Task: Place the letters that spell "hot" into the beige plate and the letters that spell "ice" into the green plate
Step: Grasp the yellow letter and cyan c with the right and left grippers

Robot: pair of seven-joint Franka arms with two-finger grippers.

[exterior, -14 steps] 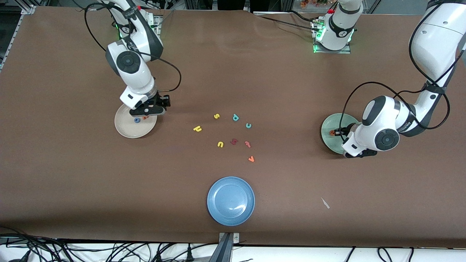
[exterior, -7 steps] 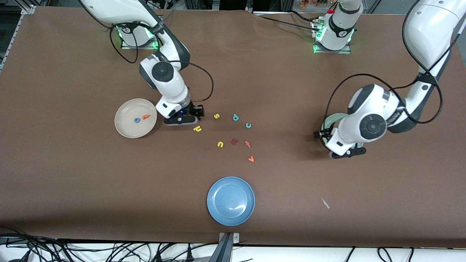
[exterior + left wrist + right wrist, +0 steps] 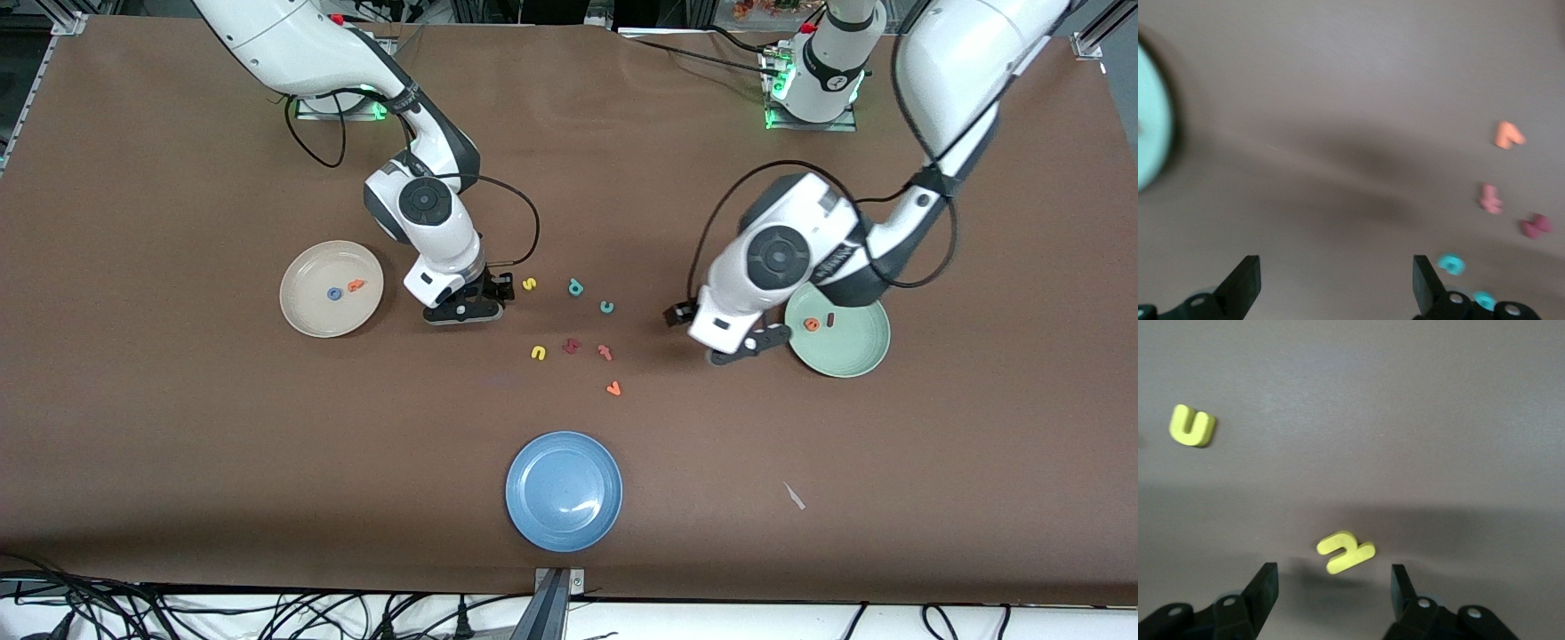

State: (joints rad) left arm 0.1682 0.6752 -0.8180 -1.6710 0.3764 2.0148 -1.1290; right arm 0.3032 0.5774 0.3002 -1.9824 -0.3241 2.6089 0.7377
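Yellow h lies on the bench between the right claw's spread, empty fingers: descend and close. Left claw, open and empty, heads toward c.

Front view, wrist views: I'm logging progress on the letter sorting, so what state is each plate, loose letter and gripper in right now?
beige plate: holds blue o and orange t.
green plate: holds orange e and dark red i.
blue plate: nothing in it.
yellow h: on the table, not gripped.
teal c: on the table.
right gripper: open, over the h.
left gripper: open, holding nothing, over bare table.
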